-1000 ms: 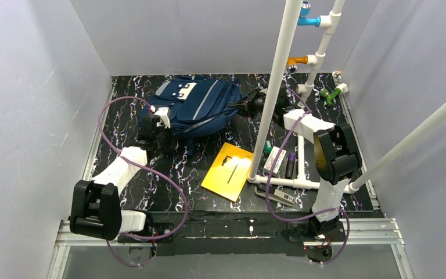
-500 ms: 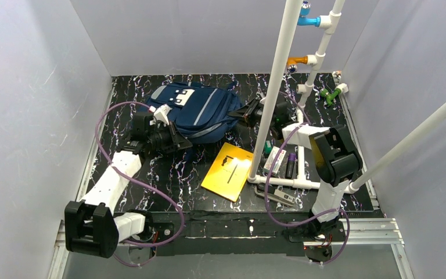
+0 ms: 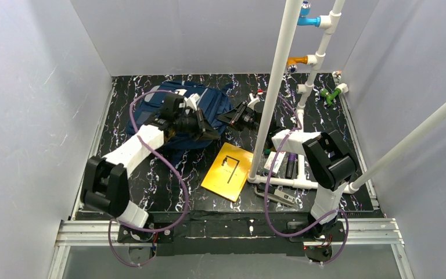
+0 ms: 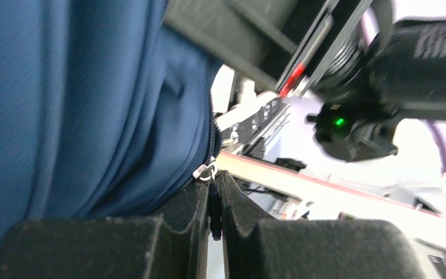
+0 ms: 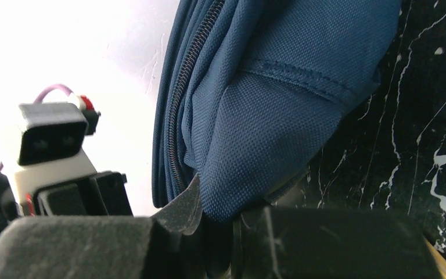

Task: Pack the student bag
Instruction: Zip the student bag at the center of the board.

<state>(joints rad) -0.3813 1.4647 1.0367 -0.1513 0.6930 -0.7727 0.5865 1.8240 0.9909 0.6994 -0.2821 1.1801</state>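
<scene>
The student bag [image 3: 177, 100], navy blue, lies at the back left of the table under my left arm. My left gripper [image 3: 210, 132] is at the bag's near right edge. In the left wrist view the left gripper [image 4: 213, 181] is shut on the black zipper pull [image 4: 213, 210], just below the silver slider [image 4: 206, 171]. My right gripper [image 3: 230, 118] meets the bag's right corner. In the right wrist view the right gripper [image 5: 220, 210] is shut on a fold of the bag's blue fabric [image 5: 267, 128], beside the zipper teeth [image 5: 180, 104].
A yellow notebook [image 3: 227, 171] lies in front of the bag. A white pipe frame [image 3: 274, 93] rises right of centre, with pens and small items [image 3: 283, 161] at its foot and a grey tool [image 3: 276, 195] nearer. A green fitting [image 3: 331, 94] sits at the back right.
My left gripper has travelled right along the bag's near edge, from its left side to its right corner, with the zipper pull. The right gripper shifted slightly left and nearer with the fabric.
</scene>
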